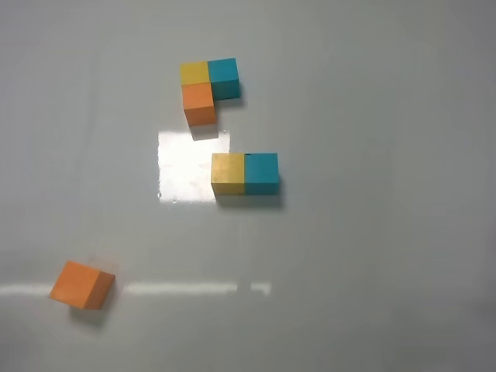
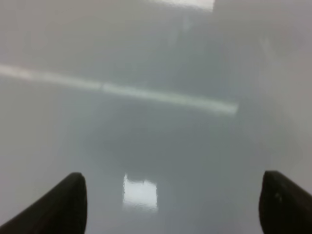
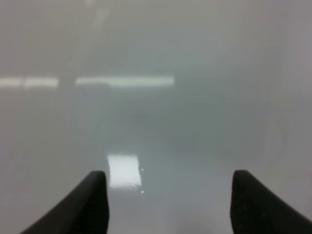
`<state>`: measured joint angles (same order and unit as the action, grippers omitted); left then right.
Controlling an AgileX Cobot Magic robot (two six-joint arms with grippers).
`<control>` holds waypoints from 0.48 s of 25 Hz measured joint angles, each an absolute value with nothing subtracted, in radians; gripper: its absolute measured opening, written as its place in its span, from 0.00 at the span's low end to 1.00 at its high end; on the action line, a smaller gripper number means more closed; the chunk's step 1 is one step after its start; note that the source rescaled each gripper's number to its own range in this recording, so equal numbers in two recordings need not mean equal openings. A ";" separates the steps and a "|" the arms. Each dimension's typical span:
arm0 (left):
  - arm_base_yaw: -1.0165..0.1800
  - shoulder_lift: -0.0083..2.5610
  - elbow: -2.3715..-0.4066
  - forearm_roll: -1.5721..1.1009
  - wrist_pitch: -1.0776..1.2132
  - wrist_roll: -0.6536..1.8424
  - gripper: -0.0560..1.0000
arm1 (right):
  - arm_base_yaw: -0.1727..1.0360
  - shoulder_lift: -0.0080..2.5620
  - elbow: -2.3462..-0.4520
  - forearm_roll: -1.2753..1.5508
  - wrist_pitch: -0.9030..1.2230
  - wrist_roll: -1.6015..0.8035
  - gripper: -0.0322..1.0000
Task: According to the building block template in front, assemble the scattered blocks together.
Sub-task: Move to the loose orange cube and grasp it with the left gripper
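Observation:
The building block template lies at the far middle of the table: a yellow and a teal cube side by side, with an orange cube in front of the yellow one. Of the scattered blocks, the yellow block and the teal block sit touching side by side near the centre. Alone at the near left, turned at an angle, is the orange block. Neither arm shows in the exterior high view. My left gripper and right gripper are both open over bare table with nothing between the fingers.
The grey table is glossy, with a bright square glare patch left of the yellow block and a light streak across the near side. Nothing else lies on it.

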<state>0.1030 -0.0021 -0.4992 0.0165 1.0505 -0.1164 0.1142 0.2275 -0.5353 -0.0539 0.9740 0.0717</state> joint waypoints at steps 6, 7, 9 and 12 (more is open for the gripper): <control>0.103 -0.002 -0.499 0.016 1.050 -0.116 0.73 | 0.114 0.199 -0.523 -0.054 0.967 0.073 0.42; 0.103 -0.002 -0.499 0.016 1.050 -0.116 0.73 | 0.114 0.178 -0.523 -0.054 0.967 0.073 0.42; 0.103 -0.002 -0.499 0.016 1.050 -0.116 0.73 | 0.114 0.122 -0.523 -0.055 0.967 0.073 0.42; 0.103 -0.002 -0.499 0.016 1.050 -0.116 0.73 | 0.113 0.017 -0.516 -0.070 0.971 0.071 0.42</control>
<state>0.1030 -0.0021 -0.4992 0.0165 1.0505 -0.1155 0.1131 0.0172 -0.5163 -0.0695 0.9707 0.0709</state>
